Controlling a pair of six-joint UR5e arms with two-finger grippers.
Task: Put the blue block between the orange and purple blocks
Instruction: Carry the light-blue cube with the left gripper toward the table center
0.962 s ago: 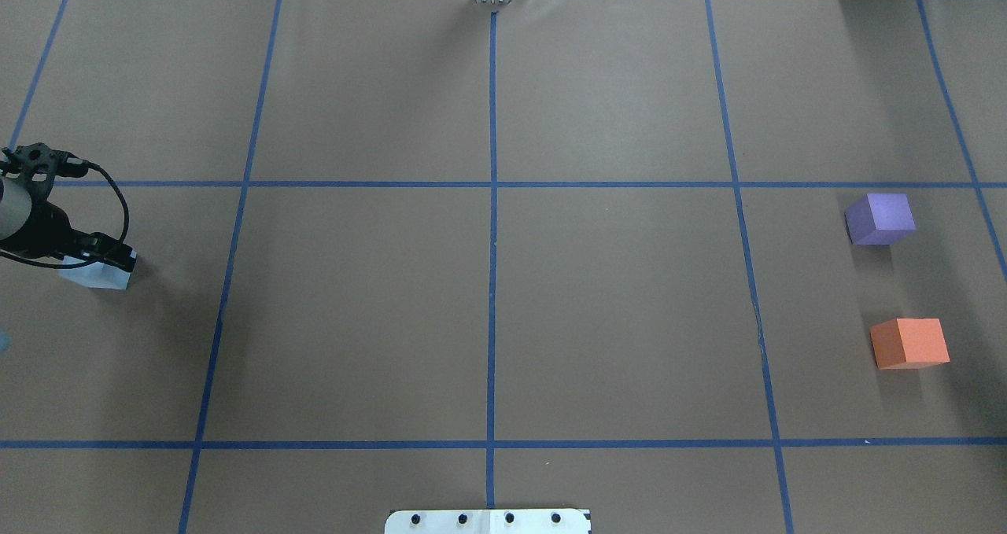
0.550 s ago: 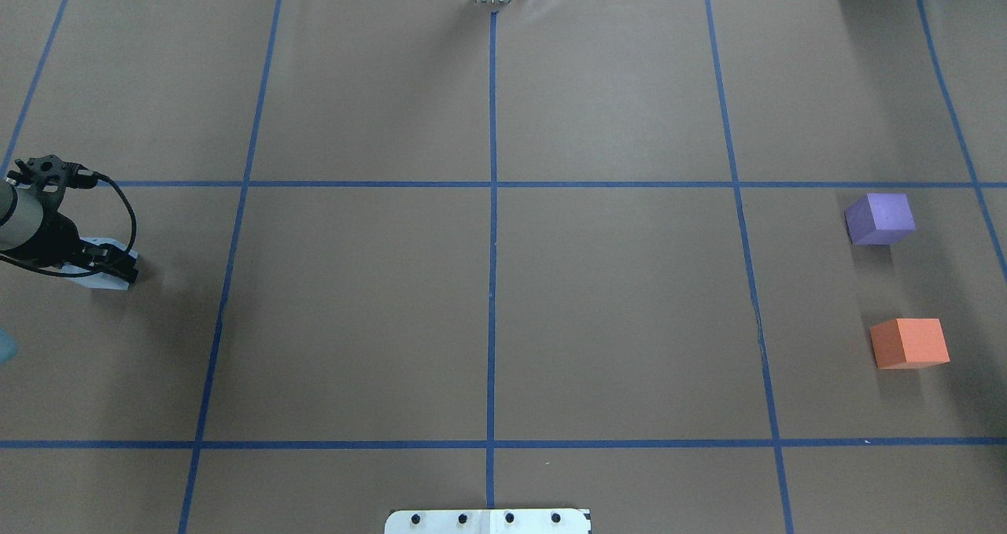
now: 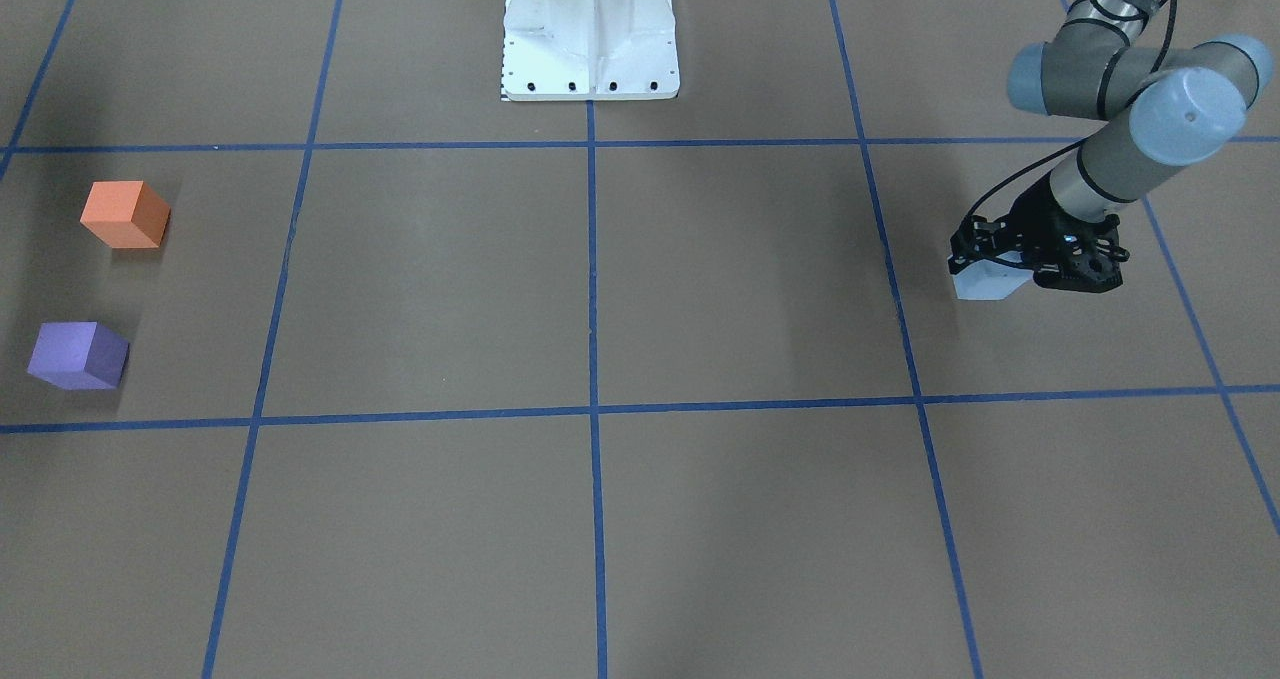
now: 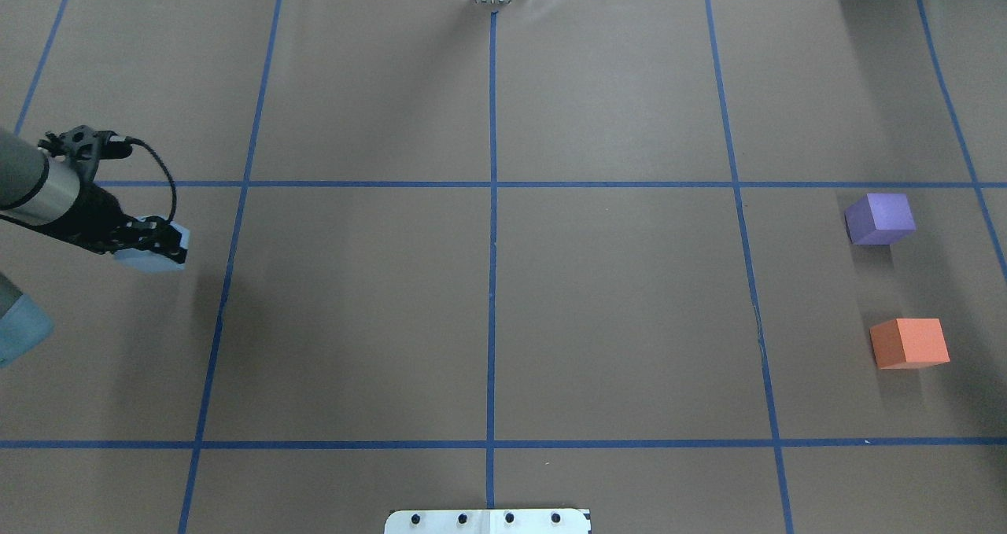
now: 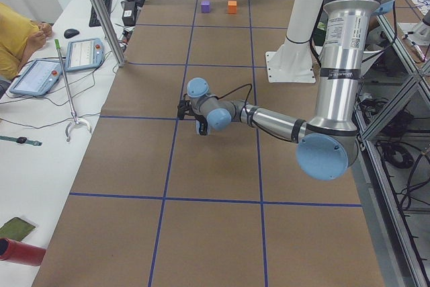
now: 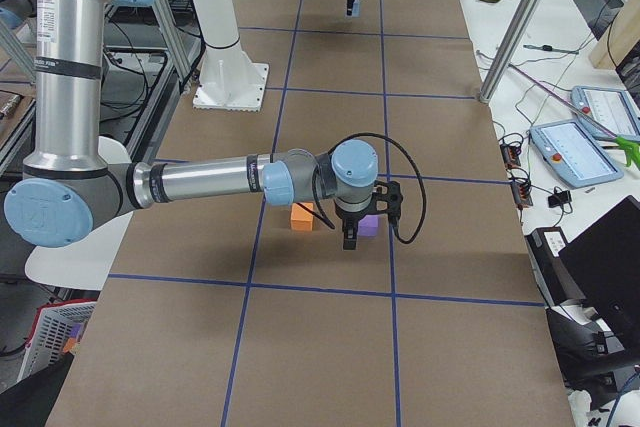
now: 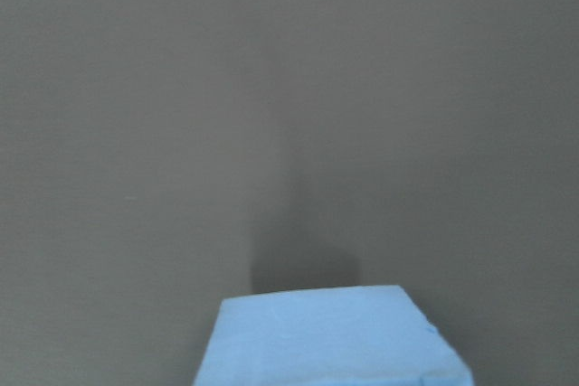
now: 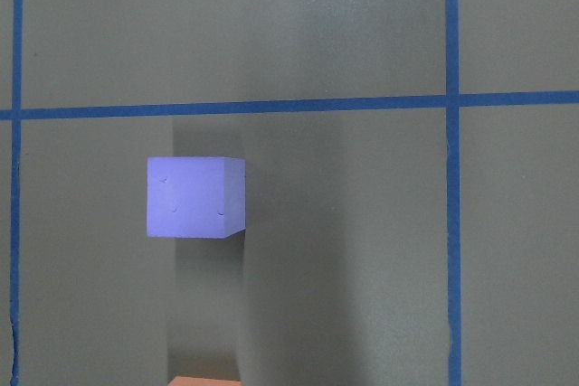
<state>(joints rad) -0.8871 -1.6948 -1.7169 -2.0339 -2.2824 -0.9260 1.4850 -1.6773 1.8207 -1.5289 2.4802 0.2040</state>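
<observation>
- The left gripper (image 4: pixel 160 244), clamped on the blue block (image 4: pixel 148 260), has swung a little nearer the purple block (image 4: pixel 881 218) than it was a second ago. A shadow now lies apart from the block on the bench (image 4: pixel 488 322).
- I'd judge the pick done and the carry only starting. The blue block is still well apart from the purple block, at the far side of the bench from it.
- The orange block (image 4: pixel 910 343) sits near the purple block with an open gap between them, which looks wide enough for the drop.
- The right gripper (image 6: pixel 350 239) hangs close over the purple block; it is open.
- The blue block is a pale, matte cube with clean edges, held level and half hidden under the gripper.
</observation>
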